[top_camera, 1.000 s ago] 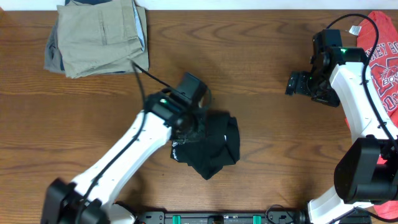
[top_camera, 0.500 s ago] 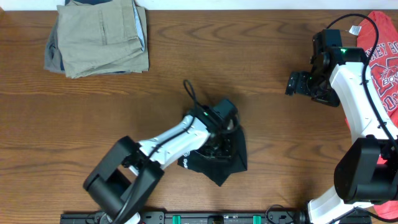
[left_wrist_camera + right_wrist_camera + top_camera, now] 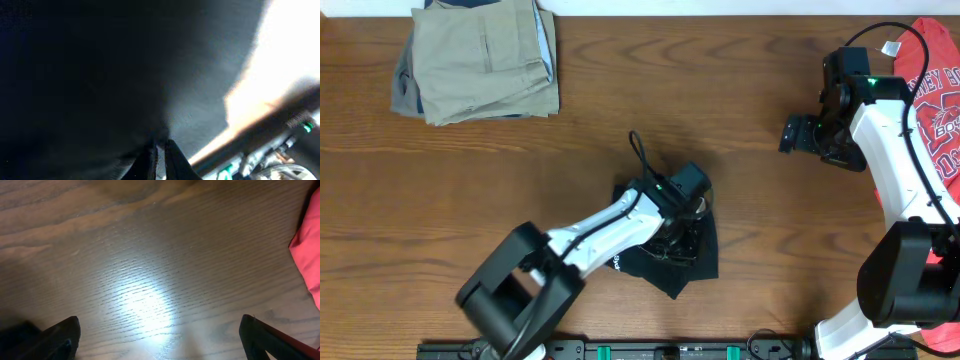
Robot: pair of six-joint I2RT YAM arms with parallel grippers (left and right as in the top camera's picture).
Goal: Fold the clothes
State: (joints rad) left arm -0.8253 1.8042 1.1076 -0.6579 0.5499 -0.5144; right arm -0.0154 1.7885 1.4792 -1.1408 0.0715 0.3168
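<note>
The tabletop [image 3: 450, 200] is brown wood with dark lines running along it, and a bright patch of light shines on it in the right wrist view. A pile of folded khaki clothes [image 3: 480, 60] lies at the far left corner, and a crumpled black T-shirt [image 3: 695, 255] lies in a heap near the middle, closer to the front edge. A red T-shirt [image 3: 942, 110] with white letters lies at the right edge, well apart from the other two.
</note>
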